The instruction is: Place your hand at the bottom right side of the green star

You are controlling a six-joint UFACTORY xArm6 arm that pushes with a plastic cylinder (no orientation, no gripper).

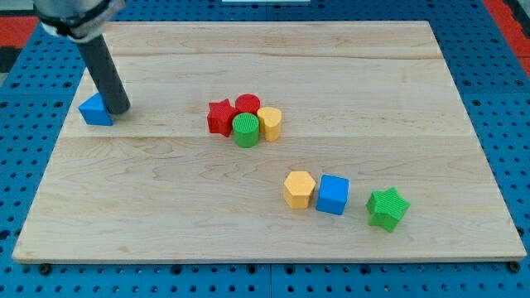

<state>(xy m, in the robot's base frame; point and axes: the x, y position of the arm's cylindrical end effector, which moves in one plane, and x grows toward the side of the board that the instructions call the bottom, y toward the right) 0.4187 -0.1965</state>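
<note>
The green star (387, 207) lies near the view's bottom right of the wooden board (166, 223). A blue cube (333, 194) and a yellow hexagonal block (299, 189) sit in a row to its left. My tip (118, 108) is far away at the view's upper left, touching the right side of a blue triangular block (95, 110).
A tight cluster sits mid-board: a red star (220, 117), a red cylinder (248, 104), a green cylinder (245, 130) and a yellow block (270, 122). The board rests on a blue pegboard surface (497, 124).
</note>
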